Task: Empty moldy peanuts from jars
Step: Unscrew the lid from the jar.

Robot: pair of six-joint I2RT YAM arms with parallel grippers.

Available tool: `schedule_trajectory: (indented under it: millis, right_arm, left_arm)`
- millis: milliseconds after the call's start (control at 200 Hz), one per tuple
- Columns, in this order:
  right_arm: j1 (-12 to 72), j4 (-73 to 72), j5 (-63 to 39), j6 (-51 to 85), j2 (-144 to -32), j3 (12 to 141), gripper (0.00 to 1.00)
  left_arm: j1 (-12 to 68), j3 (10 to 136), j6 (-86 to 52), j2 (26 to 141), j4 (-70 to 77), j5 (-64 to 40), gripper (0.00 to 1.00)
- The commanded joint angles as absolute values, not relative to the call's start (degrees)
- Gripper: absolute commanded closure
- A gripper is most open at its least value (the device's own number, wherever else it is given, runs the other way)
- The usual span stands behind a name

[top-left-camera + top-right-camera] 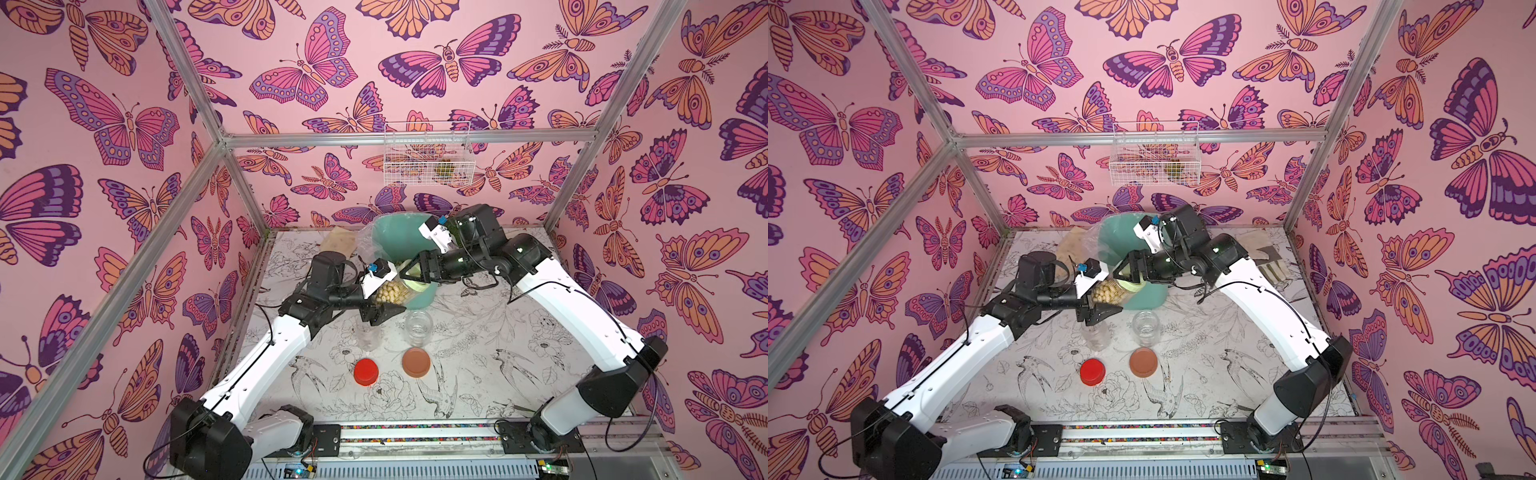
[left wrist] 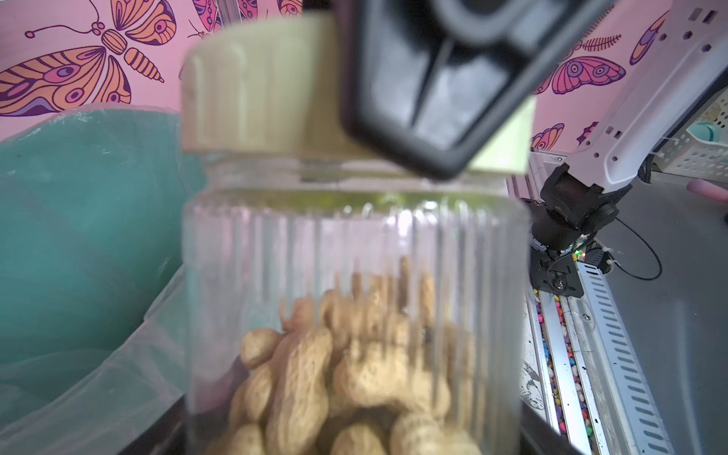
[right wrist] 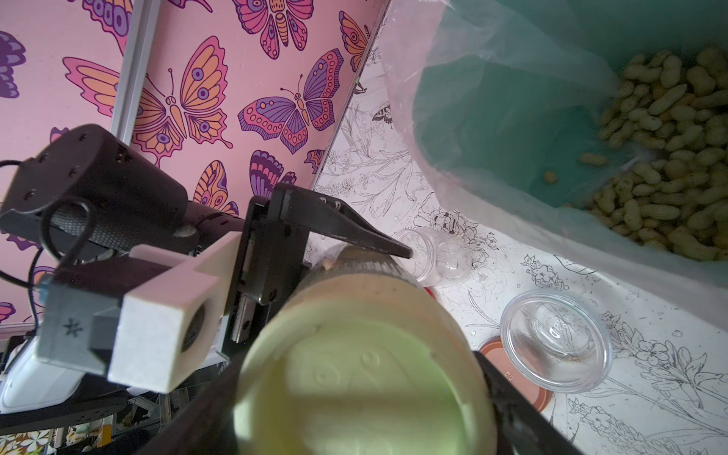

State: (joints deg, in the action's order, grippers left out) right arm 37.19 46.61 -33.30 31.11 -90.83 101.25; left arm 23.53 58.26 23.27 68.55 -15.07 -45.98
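A clear ribbed jar (image 1: 390, 293) (image 2: 354, 244) lies tilted above the table beside the teal bin, my left gripper (image 1: 388, 296) (image 1: 1104, 293) shut on its body. Moldy peanuts (image 2: 354, 374) fill its lower part. Its pale green lid (image 1: 415, 284) (image 3: 354, 394) is still on the neck. My right gripper (image 1: 411, 276) (image 3: 354, 417) is shut on that lid, a black finger pressed to each side. Two empty jars (image 1: 418, 328) (image 1: 368, 336) are open on the table, one upright and one on its side. A red lid (image 1: 366, 372) and a brown lid (image 1: 416, 362) lie in front of them.
The plastic-lined teal bin (image 1: 395, 245) (image 3: 492, 118) stands behind the held jar, and a heap of peanuts (image 3: 669, 157) lies inside it. A white wire basket (image 1: 428, 153) hangs on the back wall. Aluminium frame posts stand at the corners.
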Motion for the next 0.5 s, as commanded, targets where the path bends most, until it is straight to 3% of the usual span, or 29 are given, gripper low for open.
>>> schedule_trajectory:
  millis: [0, 381, 496]
  right_arm:
    - [35.6, 40.8, -36.5, 33.4, -88.0, 98.4, 0.33]
    - [30.7, 24.0, -43.0, 32.3, -80.7, 88.1, 0.5]
    - [30.3, 24.8, -44.6, 28.2, -80.6, 88.3, 0.56]
  left_arm:
    - [23.5, 59.5, 23.2, 68.0, -12.2, -47.7, 1.0]
    - [23.5, 59.7, 23.0, 68.3, -12.2, -48.8, 1.0]
    - [23.5, 59.8, 22.9, 68.3, -12.2, -48.9, 1.0]
